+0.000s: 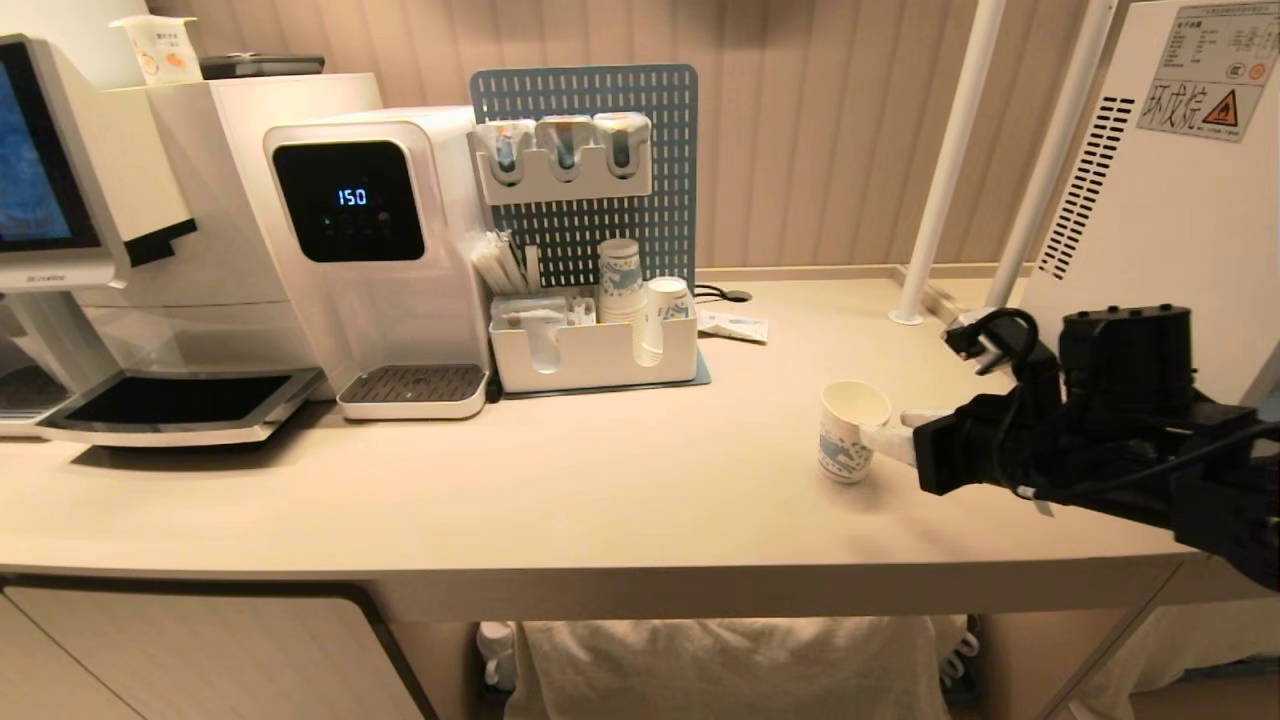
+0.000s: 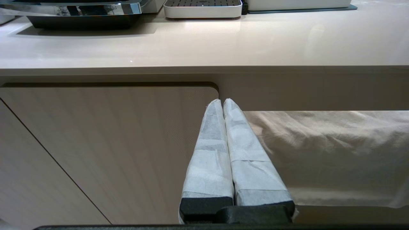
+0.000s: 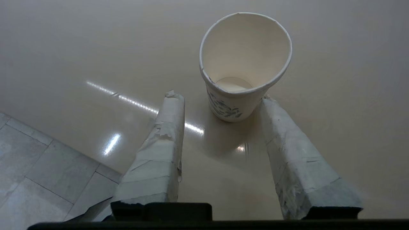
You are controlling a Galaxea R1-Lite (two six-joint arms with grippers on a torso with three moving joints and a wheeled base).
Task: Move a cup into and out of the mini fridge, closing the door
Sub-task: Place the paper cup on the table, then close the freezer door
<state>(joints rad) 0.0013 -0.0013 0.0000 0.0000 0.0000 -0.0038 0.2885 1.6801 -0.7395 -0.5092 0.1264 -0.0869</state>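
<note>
Right hand [image 3: 220,100] spread beside small white paper cup with blue print [image 3: 244,64], standing on beige tabletop [image 3: 96,48] just beyond fingertips, one touching. Uneven closing could tip it.

Water dispenser [image 1: 375,265] beside pegboard organizer [image 1: 590,230]

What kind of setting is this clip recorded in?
Most likely an office pantry or self-serve drinks counter: a coffee machine and a water dispenser showing "150" stand on a beige countertop, beside an organizer holding stacked paper cups.
</note>
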